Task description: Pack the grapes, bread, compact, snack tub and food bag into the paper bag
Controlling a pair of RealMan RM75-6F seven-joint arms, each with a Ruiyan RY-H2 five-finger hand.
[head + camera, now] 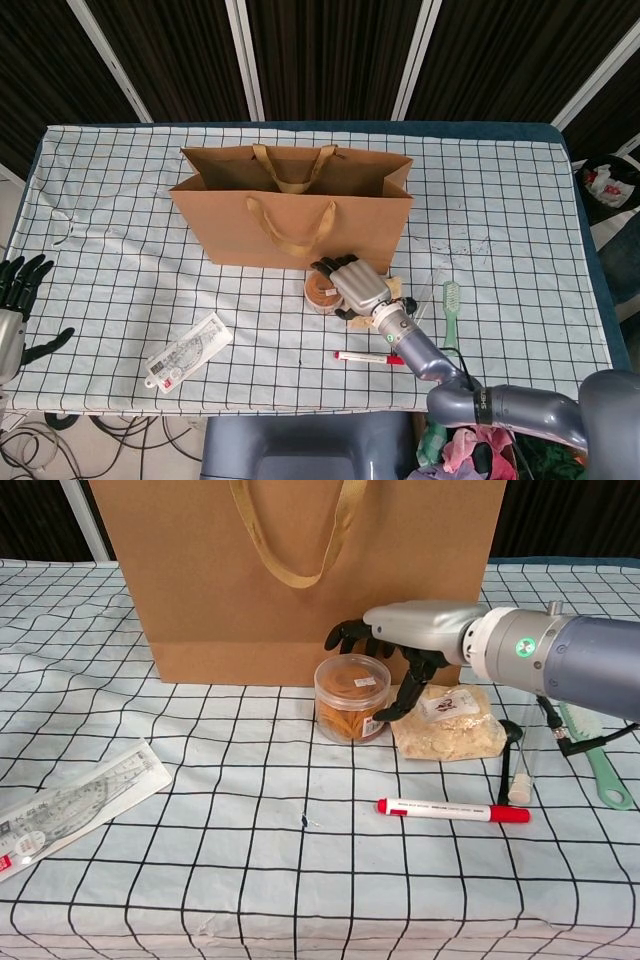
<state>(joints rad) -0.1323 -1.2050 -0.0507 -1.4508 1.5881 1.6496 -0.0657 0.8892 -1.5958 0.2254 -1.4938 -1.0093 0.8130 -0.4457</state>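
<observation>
Towards the back of the checked tablecloth (pixel 120 200), near the middle from left to right, stands the paper bag (pixel 290 215), upright, its mouth open and its handles up; everything else is placed from it. The right hand (pixel 400 645) hovers just in front of the bag's lower right part, palm down over the snack tub (pixel 351 697), its dark fingers (pixel 345 635) spread above the lid and its thumb reaching down beside the tub's right wall (whether it touches the tub I cannot tell). It holds nothing. The left hand (pixel 15 300) lies far to the bag's left at the table's edge, fingers apart and holding nothing. The food bag (pixel 448 723), filled with pale crumbs, lies flat in front of the bag's right corner, just right of the tub. A printed flat packet (pixel 187 350) lies well in front of the bag's left end. A green brush (pixel 592 750) lies beyond the bag's right corner, and a red-capped marker (pixel 452 810) lies further forward, in front of the food bag.
</observation>
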